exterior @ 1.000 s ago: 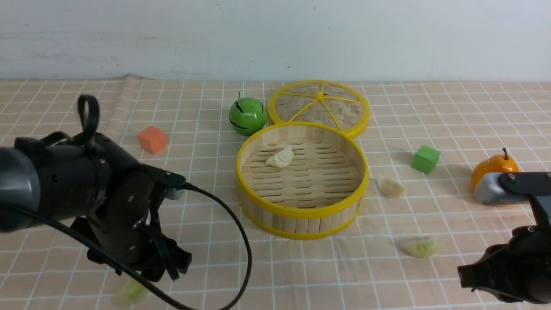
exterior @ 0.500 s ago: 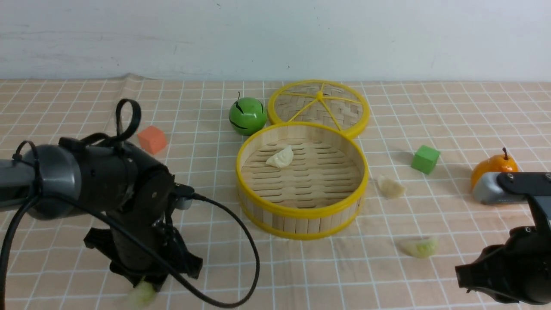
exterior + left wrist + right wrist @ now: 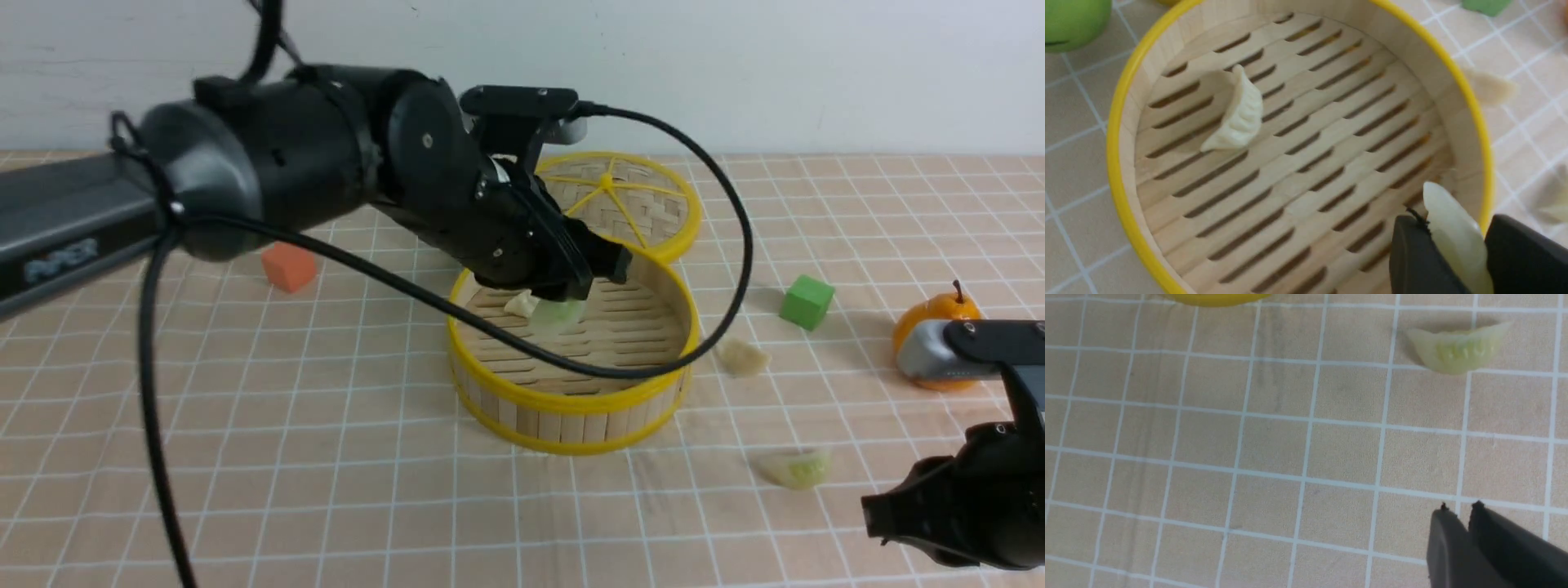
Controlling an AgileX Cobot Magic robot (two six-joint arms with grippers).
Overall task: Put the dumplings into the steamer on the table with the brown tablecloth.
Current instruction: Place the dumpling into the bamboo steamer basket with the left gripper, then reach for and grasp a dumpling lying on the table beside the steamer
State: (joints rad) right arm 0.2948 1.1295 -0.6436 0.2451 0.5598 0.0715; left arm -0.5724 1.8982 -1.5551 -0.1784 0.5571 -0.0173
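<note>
The steamer (image 3: 571, 404) stands mid-table on the brown tablecloth (image 3: 326, 425). My left gripper (image 3: 563, 304) is shut on a pale green dumpling (image 3: 558, 314) and holds it over the steamer's inside; it also shows in the left wrist view (image 3: 1457, 237), near the rim (image 3: 1478, 122). A cream-white dumpling (image 3: 522, 304) lies on the slatted floor (image 3: 1241, 118). Another cream-white dumpling (image 3: 741, 357) lies on the cloth right of the steamer. A second pale green dumpling (image 3: 796, 469) lies at the front right (image 3: 1457, 349). My right gripper (image 3: 1459, 510) is shut and empty above the cloth.
The woven lid (image 3: 608, 196) lies behind the steamer. An orange cube (image 3: 287, 265) is at the left, a green cube (image 3: 807, 301) and an orange toy fruit (image 3: 939, 318) at the right. A green ball (image 3: 1073, 22) sits beside the steamer.
My left arm has lifted the pale green dumpling from the front left of the cloth and swung it right and back over the steamer. The right arm has barely moved.
</note>
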